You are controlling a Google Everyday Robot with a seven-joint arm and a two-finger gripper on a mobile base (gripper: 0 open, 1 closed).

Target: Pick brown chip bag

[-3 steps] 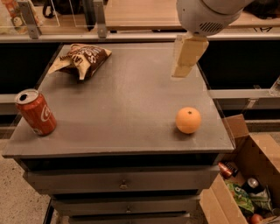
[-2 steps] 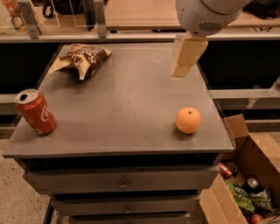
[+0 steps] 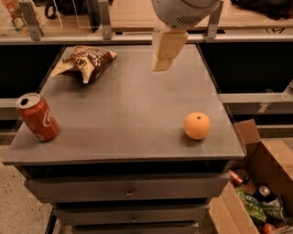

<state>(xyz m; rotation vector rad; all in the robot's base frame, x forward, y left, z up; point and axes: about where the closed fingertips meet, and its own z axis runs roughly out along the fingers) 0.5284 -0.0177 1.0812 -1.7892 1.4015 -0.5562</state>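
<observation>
The brown chip bag (image 3: 86, 61) lies crumpled at the far left of the grey table top (image 3: 128, 105); it is dark brown with tan edges and white lettering. My gripper (image 3: 166, 51) hangs from the white arm housing (image 3: 183, 10) above the far middle of the table, to the right of the bag and well apart from it. It holds nothing that I can see.
A red soda can (image 3: 37, 117) stands at the table's near left corner. An orange (image 3: 197, 125) sits near the front right. An open cardboard box (image 3: 256, 192) with cans and packets stands on the floor at the right. Drawers sit below the table top.
My gripper has moved left, from over the table's far right toward the far middle, closer to the chip bag. The bag, can and orange have not moved.
</observation>
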